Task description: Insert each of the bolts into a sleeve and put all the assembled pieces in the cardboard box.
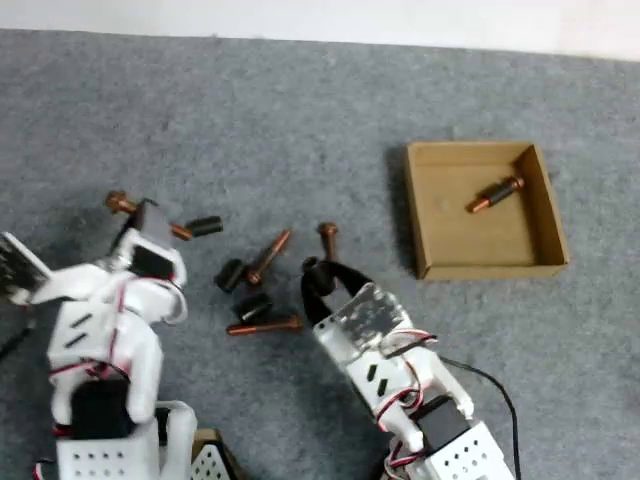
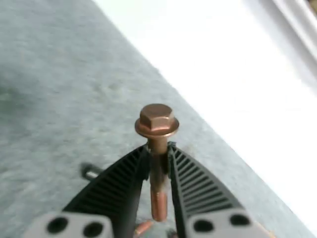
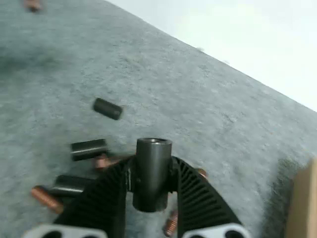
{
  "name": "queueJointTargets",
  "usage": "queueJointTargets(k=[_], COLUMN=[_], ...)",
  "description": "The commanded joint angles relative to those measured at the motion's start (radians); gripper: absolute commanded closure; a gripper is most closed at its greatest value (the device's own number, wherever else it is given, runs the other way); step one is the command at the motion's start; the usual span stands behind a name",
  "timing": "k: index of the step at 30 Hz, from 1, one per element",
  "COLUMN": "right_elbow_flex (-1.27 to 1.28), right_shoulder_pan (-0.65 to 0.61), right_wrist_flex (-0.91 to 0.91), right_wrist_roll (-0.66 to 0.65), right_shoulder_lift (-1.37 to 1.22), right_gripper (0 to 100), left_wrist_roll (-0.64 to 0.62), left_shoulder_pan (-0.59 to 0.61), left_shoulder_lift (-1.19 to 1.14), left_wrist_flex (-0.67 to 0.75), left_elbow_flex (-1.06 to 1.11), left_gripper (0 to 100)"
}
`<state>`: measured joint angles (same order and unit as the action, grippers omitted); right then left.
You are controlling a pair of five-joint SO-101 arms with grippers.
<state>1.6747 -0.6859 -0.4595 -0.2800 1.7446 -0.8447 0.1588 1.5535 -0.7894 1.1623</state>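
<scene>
Seeing my left claw (image 2: 157, 151) clamped on a bolt (image 2: 157, 121), right claw (image 3: 152, 163) clamped on a sleeve (image 3: 151, 148); box (image 1: 450, 225) sits upper right in high view.

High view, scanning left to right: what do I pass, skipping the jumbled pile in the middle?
Bolt in left gripper → lone sleeve → right gripper with held sleeve → cardboard box holding one assembled piece.

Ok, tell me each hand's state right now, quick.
Left hand: closed, holding a bolt.
Right hand: closed, holding a sleeve.
</scene>
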Motion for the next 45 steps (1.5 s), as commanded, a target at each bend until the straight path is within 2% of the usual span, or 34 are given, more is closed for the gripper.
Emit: queueJointTargets(k=[1,5,17,30,37,45], right_elbow_flex=[0.11,0.11,0.11,0.11,0.11,0.11], right_shoulder_pan=[-0.068,-0.085,-0.085,-0.081,-0.079,-0.082], right_wrist_flex=[-0.002,-0.002,-0.002,-0.002,-0.002,-0.036], right_wrist_roll=[-0.015,-0.015,-0.015,-0.015,-0.015,-0.017], right_shoulder_lift=[0.021,0.019,0.019,0.019,0.019,0.022], right_gripper=[99.2,99.2,99.2,99.2,99.2,99.2], left_wrist_roll=[0.003,0.006,0.003,0.002,0.005,0.003], left_shoulder_pan=[-0.122,-0.242,-0.475,-0.484,-0.584,-0.588], left_shoulder_lift=[0.191,0.292,0.263,0.263,0.263,0.263], left_wrist_flex=[0.092,0.092,0.061,0.066,0.051,0.02], left_elbow_flex=[0.125,0.194,0.24,0.305,0.305,0.305], left_gripper=[99,99,99,99,99,99])
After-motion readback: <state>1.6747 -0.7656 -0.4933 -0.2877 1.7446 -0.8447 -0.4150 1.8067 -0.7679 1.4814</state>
